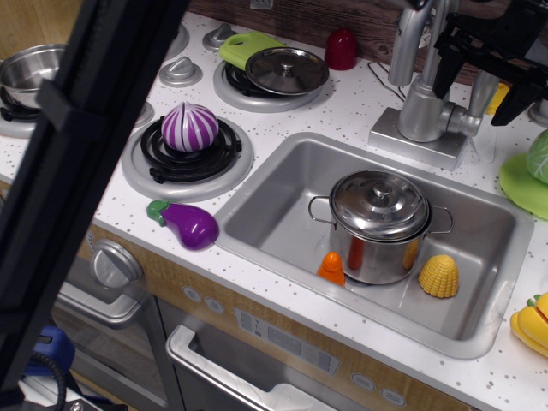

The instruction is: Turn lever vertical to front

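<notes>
The faucet's cylindrical body (pixel 423 110) stands on its base behind the sink, with the spout tube (pixel 408 43) rising at its left. The lever (pixel 480 92), a small rounded silver-grey rod, sticks up from a short stub (pixel 463 122) on the body's right side and stands about upright. My black gripper (pixel 482 84) hangs at the top right, with its jaws apart. One finger (pixel 445 70) is left of the lever and the other (pixel 519 96) is right of it. The lever stands between them, and I see no contact.
The sink (pixel 282 175) holds a lidded steel pot (pixel 380 224), an orange piece (pixel 331 268) and a yellow corn (pixel 438 276). An eggplant (pixel 185 224), a purple onion (pixel 189 126) and a green plate (pixel 520 184) are nearby. A black bar (pixel 77 145) blocks the left.
</notes>
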{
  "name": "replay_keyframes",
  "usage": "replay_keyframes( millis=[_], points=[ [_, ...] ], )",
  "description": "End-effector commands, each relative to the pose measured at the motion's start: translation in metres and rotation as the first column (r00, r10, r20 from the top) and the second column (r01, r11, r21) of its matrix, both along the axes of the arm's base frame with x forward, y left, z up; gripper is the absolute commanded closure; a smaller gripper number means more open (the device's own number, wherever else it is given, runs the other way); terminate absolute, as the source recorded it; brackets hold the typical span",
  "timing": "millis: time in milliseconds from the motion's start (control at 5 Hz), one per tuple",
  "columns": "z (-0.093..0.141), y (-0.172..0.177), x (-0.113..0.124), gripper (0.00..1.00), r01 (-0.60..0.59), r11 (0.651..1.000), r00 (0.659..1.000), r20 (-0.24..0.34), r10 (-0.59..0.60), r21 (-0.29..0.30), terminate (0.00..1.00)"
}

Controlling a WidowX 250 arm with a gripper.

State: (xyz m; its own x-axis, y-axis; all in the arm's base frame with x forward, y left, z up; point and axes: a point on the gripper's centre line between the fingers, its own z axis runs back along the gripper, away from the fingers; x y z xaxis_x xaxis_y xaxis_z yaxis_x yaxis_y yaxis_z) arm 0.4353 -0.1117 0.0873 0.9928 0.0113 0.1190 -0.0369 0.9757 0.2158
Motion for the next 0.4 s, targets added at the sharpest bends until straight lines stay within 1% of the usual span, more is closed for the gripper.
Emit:
replay_keyframes(
  millis=[0,200],
  points=[
    [0.0,0.0,0.0,0.0,0.0,1.0,1.0,0.0,0.0,0.0,0.0],
    [-0.0001,-0.002,0.0077,0.0,0.046,0.999,0.994,0.102,-0.047,0.011,0.0]
  ],
)
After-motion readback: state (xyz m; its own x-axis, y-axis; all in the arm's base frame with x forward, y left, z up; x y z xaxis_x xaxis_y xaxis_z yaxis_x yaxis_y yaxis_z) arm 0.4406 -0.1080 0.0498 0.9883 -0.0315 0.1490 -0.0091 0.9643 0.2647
